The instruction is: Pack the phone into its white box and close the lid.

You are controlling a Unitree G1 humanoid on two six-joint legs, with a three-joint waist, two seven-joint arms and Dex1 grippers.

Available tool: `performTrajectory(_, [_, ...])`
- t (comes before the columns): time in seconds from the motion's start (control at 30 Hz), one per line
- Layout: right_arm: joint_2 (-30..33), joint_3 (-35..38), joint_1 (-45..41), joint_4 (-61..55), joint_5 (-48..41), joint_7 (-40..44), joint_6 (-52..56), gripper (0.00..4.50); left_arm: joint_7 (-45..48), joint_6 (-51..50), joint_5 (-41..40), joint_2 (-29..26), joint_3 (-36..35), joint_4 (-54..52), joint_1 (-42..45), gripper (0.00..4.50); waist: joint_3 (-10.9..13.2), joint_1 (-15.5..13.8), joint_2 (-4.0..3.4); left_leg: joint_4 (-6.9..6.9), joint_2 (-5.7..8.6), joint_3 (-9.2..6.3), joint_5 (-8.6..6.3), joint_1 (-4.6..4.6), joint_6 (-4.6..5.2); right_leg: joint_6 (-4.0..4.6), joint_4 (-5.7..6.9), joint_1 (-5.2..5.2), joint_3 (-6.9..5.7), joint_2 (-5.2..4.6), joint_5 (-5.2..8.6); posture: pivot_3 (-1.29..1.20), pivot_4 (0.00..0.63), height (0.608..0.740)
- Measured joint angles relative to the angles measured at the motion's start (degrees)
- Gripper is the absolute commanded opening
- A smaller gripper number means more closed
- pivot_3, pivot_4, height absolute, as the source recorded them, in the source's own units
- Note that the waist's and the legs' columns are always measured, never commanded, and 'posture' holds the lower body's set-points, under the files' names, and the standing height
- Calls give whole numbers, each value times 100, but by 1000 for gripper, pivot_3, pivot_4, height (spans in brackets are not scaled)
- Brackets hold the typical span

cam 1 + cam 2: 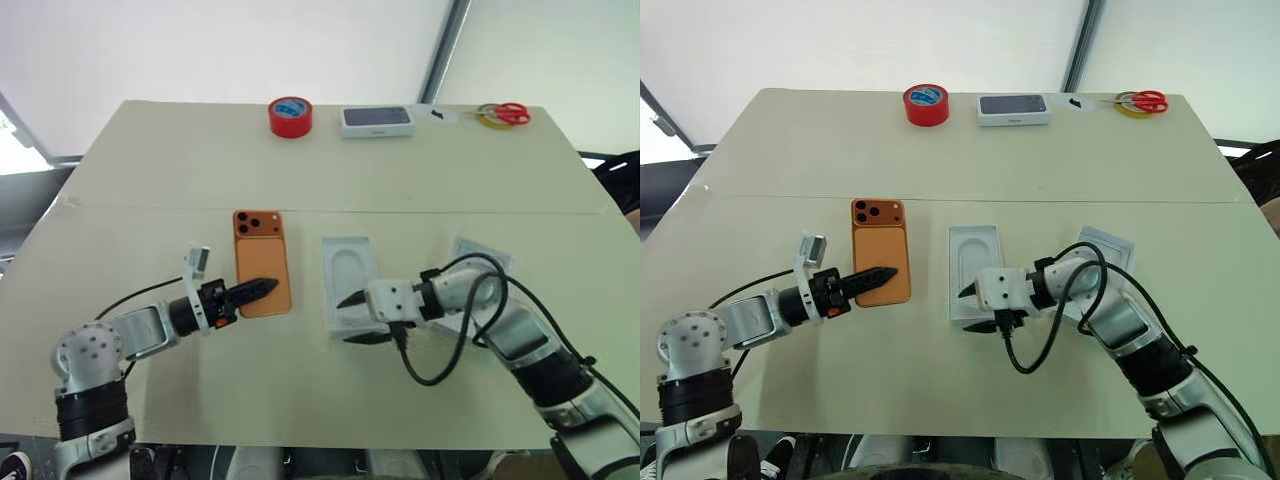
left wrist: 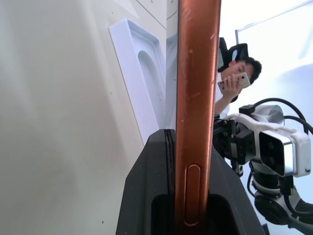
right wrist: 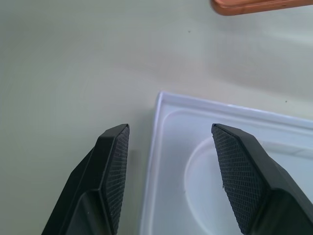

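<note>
While my left gripper [image 1: 262,289] clamps the flat orange smartphone [image 1: 262,262] edge above the table, my right gripper [image 3: 168,178] hangs released over the moulded white insert [image 1: 348,282]; boxing and lidding remain

No legible text, labels, brands or numbers on anything in view

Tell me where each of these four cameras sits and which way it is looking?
Left eye, on the head: looks forward and down at the table; both arms show.
Right eye: same scene beside it, both arms again.
Left wrist: looks along the left gripper, clamped on the orange phone.
Right wrist: looks down between the right gripper's open fingers at the moulded white insert.
Shared: both wrist views catch the phone and insert.
</note>
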State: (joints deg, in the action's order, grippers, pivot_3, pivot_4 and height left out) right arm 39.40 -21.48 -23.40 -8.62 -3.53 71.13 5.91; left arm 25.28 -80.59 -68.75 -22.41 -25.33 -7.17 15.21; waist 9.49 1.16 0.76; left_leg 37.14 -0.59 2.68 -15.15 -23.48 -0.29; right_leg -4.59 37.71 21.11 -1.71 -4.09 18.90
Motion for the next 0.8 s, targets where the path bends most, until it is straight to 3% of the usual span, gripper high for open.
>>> performTrajectory(0.07, [62,25,77,4,47,-58,-142,2772,-70,0,-75,-1,0,0,28,0,1,-28,1,3,0,0,2,0,-2,0,0,-3,0,0,0,0,150,740])
performTrajectory(0.2, [63,90,225,7,44,-175,-183,970,-247,-14,-211,0,35,5,76,0,4,-55,6,14,1,0,3,0,-4,0,-1,-9,-1,-2,0,0,150,740])
performTrajectory(0.43, [38,217,303,7,-6,-318,-165,970,-460,-50,-443,-18,169,31,145,0,5,-50,9,16,1,-1,8,0,-14,-1,-1,-11,-2,-1,0,0,150,740])
performTrajectory(0.53, [34,217,349,7,-13,-342,-88,89,-540,-47,-492,-42,181,43,145,0,5,-48,9,17,1,-1,9,0,-14,-1,-1,-12,-2,-1,0,0,150,740])
performTrajectory(0.67, [-14,217,364,-23,-8,-447,42,33,-841,-16,-695,29,182,193,309,0,6,-64,11,21,1,-2,9,0,-14,-1,-1,-14,-4,-1,0,0,150,740])
performTrajectory(0.8, [-310,218,337,-79,-110,-662,546,33,-1642,148,-1216,465,209,432,862,0,13,-62,25,29,1,-6,8,0,-13,-3,0,-21,-8,-1,-1,0,150,740])
